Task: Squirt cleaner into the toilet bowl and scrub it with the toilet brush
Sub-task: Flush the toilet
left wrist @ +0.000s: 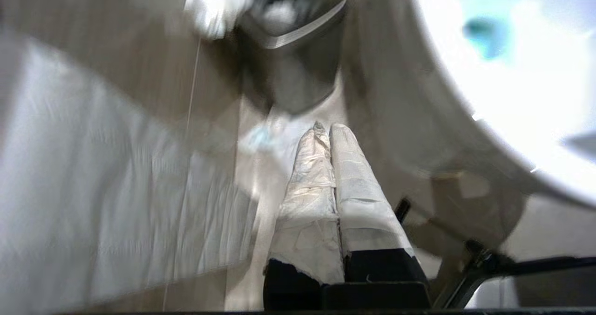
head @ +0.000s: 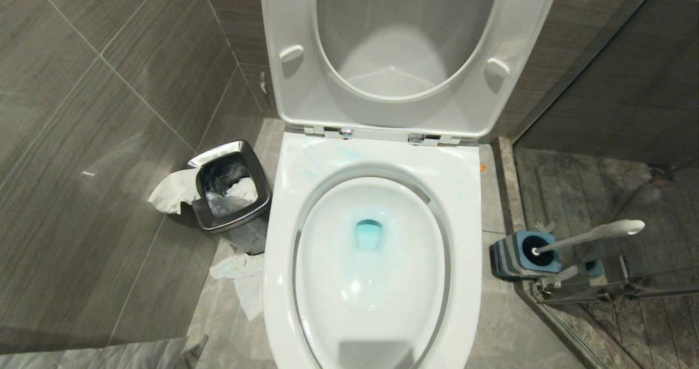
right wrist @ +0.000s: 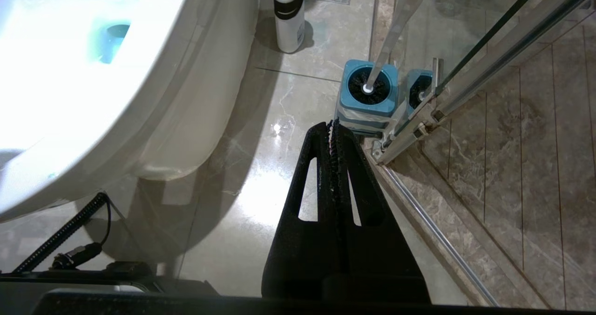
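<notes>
the large white glossy ceramic toilet bowl stands open with its seat and lid raised, and blue-tinted water sits at its drain. the pale plastic cleaner bottle with a dark band stands on the floor tiles just beside the bowl's base on the robot's right, upright. the toilet brush with a long slim white handle leans in its square blue-and-grey holder, close against the glass shower door frame.

the left gripper, its fingers wrapped in white, is pressed shut and empty, low beside the bowl near the small square steel bin. the right gripper, black, is also shut and empty, pointing toward the holder.

judging from this, nothing is picked up yet. the cleaner likely comes first: open the jaws wide, approach the bottle's body squarely, and grip at mid-height so it stays upright.
</notes>
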Robot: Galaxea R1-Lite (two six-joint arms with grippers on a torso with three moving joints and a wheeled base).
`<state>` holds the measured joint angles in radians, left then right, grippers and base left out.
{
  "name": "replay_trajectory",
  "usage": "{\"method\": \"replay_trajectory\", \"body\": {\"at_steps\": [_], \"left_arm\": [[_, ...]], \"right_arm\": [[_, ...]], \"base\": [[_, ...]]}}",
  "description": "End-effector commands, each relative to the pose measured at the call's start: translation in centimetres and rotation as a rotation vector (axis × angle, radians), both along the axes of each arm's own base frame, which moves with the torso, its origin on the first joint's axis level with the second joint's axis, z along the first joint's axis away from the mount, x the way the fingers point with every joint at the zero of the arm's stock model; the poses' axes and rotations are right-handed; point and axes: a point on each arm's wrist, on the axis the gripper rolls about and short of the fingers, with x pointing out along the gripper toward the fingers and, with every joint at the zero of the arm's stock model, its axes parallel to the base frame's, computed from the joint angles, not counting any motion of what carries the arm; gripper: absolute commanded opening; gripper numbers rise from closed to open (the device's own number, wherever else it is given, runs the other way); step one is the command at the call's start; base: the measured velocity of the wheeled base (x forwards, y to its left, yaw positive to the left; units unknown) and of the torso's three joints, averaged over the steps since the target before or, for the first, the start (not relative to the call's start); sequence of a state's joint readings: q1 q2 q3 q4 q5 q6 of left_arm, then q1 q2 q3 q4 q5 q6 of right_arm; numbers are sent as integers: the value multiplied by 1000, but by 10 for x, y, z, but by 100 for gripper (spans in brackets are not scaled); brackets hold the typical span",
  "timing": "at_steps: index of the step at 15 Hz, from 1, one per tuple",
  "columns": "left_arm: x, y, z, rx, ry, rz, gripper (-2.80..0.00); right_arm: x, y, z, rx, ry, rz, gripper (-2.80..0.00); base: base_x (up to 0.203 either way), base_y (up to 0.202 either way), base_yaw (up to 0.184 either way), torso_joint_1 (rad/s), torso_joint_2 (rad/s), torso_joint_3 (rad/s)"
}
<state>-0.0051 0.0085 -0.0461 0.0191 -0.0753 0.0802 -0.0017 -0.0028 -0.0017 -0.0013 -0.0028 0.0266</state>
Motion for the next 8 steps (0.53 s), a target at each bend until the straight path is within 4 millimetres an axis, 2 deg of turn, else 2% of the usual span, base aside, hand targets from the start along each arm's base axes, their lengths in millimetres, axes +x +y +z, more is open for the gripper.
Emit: {"method": "replay_trajectory", "body": {"at_steps": [1,4,8], "left_arm": [[0,-2,25,8,-5,-67,-280],[6,-3,71,9,-11,-139,-280],[32,-5,143,-4,-13,-256,-280]], "right_arm": [[0,0,0,1,3,0,-280],[0,0,0,1,3,0,-280],[0,0,0,1,3,0,-280]], "base": [[0,0,0,0,0,0],[0,0,0,0,0,0],[0,0,0,0,0,0]]}}
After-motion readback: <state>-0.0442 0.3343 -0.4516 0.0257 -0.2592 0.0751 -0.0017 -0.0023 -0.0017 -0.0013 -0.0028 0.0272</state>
